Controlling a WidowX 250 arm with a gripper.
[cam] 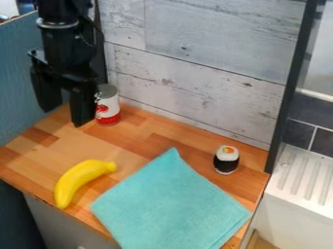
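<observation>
Claw (64,115) hangs spread beside the red-and-white can (110,108)

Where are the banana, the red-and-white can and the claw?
Banana (75,179): camera view, middle of its curved body.
Red-and-white can (109,106): camera view, its side.
Claw (65,116): camera view, midway between its parted fingertips.

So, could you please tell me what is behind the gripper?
Behind the gripper, a red and white can stands on the wooden counter, near the plank wall. One finger covers part of the can's side, so that part cannot be seen.
</observation>
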